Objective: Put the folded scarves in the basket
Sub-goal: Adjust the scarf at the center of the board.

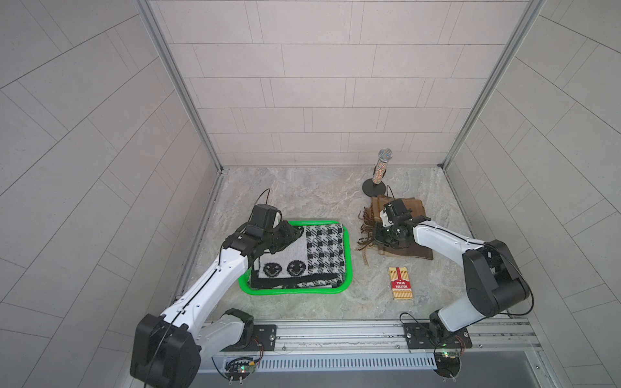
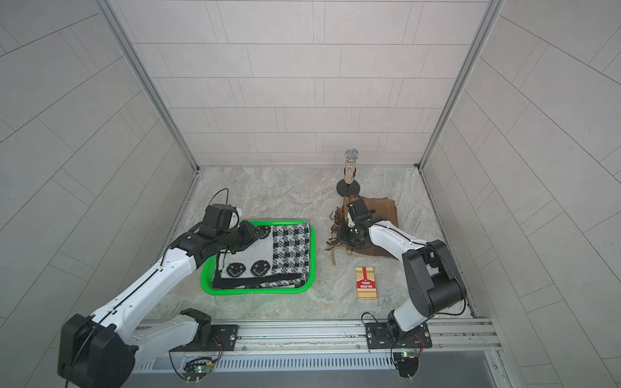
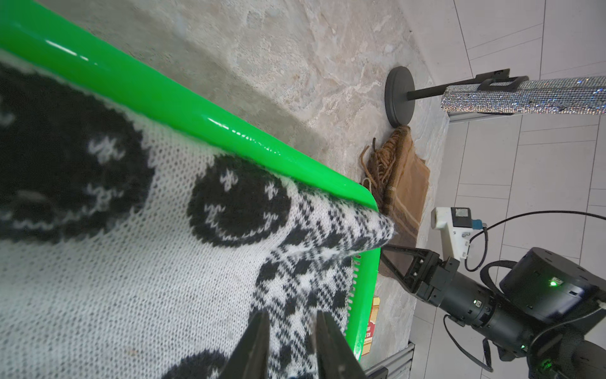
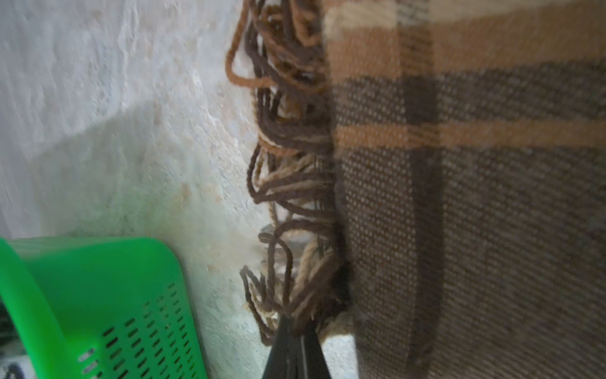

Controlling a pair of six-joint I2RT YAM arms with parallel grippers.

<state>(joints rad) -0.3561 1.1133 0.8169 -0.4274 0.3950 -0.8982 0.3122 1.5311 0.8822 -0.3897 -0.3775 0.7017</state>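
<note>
Over basket — left hand angled down, fingers parted, empty; right hand clenched beside brown scarf fringe.

Overhead pair, wrists close — shared basket

a lab robot cell: tiled panel walls, aluminium frame, rail-mounted arms.

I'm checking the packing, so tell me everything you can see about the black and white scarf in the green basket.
The scarf is a soft knit, white with black smiley faces beside a black-and-white houndstooth panel. It lies folded flat in layers inside the green basket, nearly filling it; one corner pokes over the rim. The left gripper hangs close over it, jaws slightly apart; contact is unclear.
</note>
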